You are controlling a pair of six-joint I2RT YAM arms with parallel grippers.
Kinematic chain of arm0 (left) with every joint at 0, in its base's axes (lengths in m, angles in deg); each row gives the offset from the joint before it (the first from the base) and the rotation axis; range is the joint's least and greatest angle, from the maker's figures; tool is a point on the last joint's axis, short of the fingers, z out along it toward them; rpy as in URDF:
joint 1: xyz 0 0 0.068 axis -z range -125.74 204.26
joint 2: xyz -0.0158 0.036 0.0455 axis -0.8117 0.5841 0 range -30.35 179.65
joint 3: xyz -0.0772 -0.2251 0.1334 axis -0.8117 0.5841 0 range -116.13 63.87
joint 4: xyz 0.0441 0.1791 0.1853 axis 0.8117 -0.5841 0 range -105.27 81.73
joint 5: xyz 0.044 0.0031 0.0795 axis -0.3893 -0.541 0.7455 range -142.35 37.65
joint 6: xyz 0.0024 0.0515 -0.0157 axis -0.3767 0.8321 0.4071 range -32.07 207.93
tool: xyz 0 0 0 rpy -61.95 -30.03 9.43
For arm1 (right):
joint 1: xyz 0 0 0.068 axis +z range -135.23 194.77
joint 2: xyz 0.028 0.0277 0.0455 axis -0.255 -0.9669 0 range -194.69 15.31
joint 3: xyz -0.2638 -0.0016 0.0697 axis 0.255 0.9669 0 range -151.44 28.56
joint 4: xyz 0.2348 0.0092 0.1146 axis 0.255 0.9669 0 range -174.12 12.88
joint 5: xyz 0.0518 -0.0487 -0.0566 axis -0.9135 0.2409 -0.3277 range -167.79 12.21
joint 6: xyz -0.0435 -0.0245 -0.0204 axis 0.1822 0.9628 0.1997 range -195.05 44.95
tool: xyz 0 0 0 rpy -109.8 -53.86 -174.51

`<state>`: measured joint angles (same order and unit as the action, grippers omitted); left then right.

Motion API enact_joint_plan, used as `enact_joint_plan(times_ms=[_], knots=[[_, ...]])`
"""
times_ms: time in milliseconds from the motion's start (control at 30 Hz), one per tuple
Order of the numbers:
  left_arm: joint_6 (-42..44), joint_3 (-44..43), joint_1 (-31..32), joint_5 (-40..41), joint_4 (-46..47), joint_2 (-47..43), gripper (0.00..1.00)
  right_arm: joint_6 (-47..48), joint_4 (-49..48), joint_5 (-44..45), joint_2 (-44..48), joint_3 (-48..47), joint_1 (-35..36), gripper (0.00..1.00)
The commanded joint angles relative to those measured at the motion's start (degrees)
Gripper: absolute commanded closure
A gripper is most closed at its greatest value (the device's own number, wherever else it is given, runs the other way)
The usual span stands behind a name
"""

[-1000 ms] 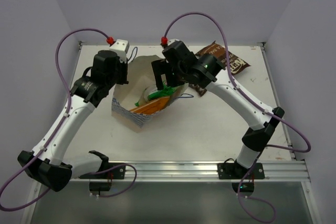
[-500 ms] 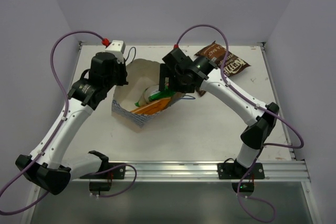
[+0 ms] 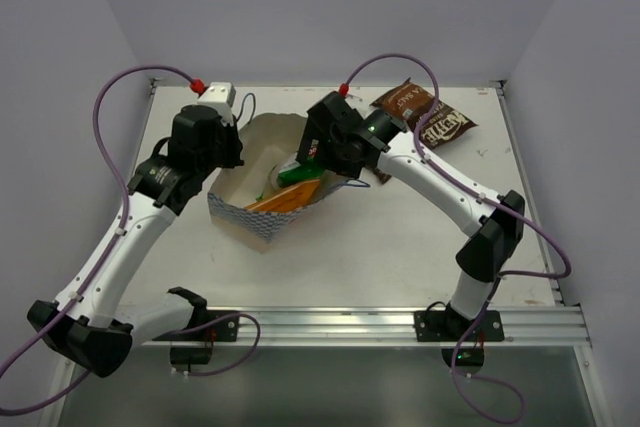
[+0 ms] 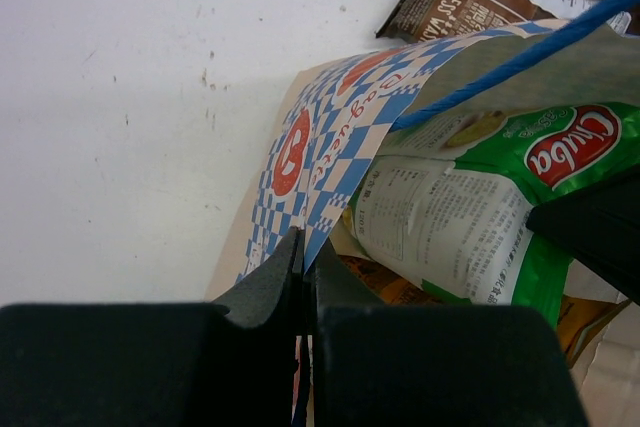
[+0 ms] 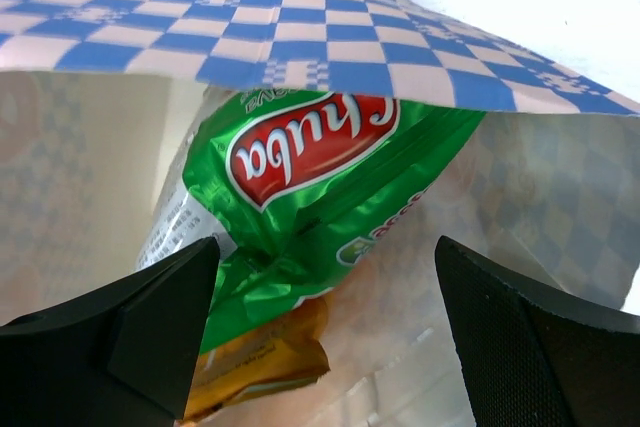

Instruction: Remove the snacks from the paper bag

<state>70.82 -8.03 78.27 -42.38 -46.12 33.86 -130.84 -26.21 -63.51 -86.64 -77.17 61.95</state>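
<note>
We clamp the left tool (image 4: 302,272) on the bag (image 4: 330,137) wall. The right tool (image 5: 322,247), spread apart, sits inside the bag with the Chuba packet (image 5: 310,162) in its gap and the orange packet (image 5: 262,362) alongside.

It looked like a robotics lab: a white table (image 3: 380,247) boxed by plain lilac walls (image 3: 330,7), aluminium rail (image 3: 350,320) at bottom.

The paper bag (image 5: 300,37) wears blue-white checks (Chuba packet (image 5: 320,212): green).
</note>
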Motion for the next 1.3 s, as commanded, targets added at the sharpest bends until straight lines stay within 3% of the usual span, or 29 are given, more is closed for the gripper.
enact_joint_plan(times_ms=[0, 200, 333, 433, 467, 533, 567, 733, 967, 1267], knots=[[-2.2, 0.4, -0.1, -1.2, 1.7, -2.0, 1.00, -4.3, -4.8, 3.4, 2.9, 3.1, -0.7, 0.09], [-3.7, 1.5, -0.1, -1.4, 1.6, -2.4, 1.00, -7.4, -6.1, 4.7, 4.0, 4.0, -2.2, 0.09], [-4.3, 1.6, -0.1, -1.6, 1.6, -2.0, 1.00, -8.5, -7.9, 4.0, 3.3, 5.1, -2.9, 0.15], [-4.4, 1.5, -0.1, -2.0, 1.6, -1.8, 1.00, -7.8, -8.6, 4.2, 2.5, 4.6, -2.9, 0.33], [-4.4, 1.5, 0.0, -2.0, 1.7, -1.8, 1.00, -7.6, -8.6, 4.1, 2.2, 4.3, -3.0, 0.43], [-4.4, 1.5, 0.0, -1.8, 1.6, -1.9, 1.00, -7.2, -8.7, 3.5, 1.5, 3.3, -2.9, 0.56], [-4.4, 1.5, -0.1, -1.7, 1.6, -2.0, 1.00, -7.0, -8.9, 3.2, 1.4, 3.3, -2.9, 0.68], [-4.5, 1.7, -0.1, -1.2, 1.5, -1.9, 1.00, -4.3, -10.1, 1.5, 2.2, 1.7, -2.1, 1.00], [-4.5, 2.2, -0.1, 1.0, 1.3, -1.0, 1.00, 2.4, -14.5, -9.1, 5.3, -6.1, -1.0, 1.00], [-5.0, 1.8, -0.2, 6.4, 0.1, 1.1, 1.00, 10.1, -19.7, -23.2, 7.1, -23.1, -0.9, 1.00]])
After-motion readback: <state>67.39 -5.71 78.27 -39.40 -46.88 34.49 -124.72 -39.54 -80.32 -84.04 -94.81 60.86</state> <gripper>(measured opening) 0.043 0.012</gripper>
